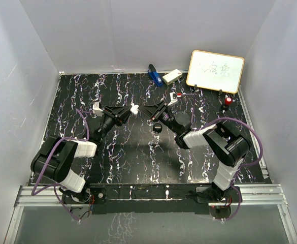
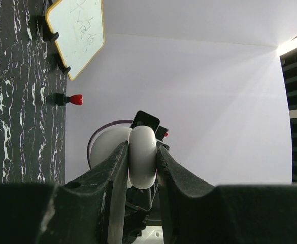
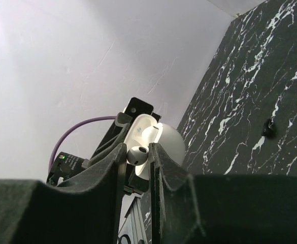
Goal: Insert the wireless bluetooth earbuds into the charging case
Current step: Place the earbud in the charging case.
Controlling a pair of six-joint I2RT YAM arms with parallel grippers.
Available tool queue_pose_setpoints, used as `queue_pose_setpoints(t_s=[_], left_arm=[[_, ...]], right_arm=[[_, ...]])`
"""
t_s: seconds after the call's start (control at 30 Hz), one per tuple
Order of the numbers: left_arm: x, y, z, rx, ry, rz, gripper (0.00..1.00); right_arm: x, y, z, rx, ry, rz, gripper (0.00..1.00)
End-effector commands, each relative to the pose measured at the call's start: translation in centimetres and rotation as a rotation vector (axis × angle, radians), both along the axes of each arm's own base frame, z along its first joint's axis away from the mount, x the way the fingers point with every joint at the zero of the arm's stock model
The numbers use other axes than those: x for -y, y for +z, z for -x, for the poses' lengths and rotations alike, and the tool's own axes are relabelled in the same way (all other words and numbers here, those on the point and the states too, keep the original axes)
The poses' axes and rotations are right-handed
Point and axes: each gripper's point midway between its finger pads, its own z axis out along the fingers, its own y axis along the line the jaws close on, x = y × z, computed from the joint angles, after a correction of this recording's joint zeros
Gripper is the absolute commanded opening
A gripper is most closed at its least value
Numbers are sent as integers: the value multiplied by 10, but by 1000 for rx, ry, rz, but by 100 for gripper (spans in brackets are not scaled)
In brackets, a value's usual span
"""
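Left gripper [image 2: 142, 150] is clamped tight on the white charging case [image 2: 143, 168], its fingers pinching the case's two broad sides, and holds it clear of the black marbled table [image 1: 112, 162]. Right gripper [image 3: 137, 147] is almost closed, pinching one earbud [image 3: 137, 155] at its fingertips with the round end showing. The two hands meet tip to tip. The case lid is open toward the right fingers and the earbud is just in front of the opening, can't tell if touching. Whiteboard [image 1: 215, 71] stands well beyond the right gripper.

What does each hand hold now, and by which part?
Left hand: the charging case, pinched across its broad sides. Right hand: one earbud, pinched at its rounded body.
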Motion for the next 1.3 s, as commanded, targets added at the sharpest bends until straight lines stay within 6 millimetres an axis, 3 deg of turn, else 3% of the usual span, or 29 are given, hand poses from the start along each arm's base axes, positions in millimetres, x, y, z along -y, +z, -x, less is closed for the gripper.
queue_pose_setpoints(t_s=[0.0,0.87,0.93,1.27], left_arm=[[-5,43,6,151,13,74,0],[-4,40,2,144,11,85,0],[-4,40,2,147,11,86,0],[-4,40,2,146,14,87,0]], right_arm=[[7,3,0,13,-28,16,22],[6,-7,4,-8,-15,36,27],[9,6,7,13,-18,20,28],[6,3,9,7,-12,20,28]])
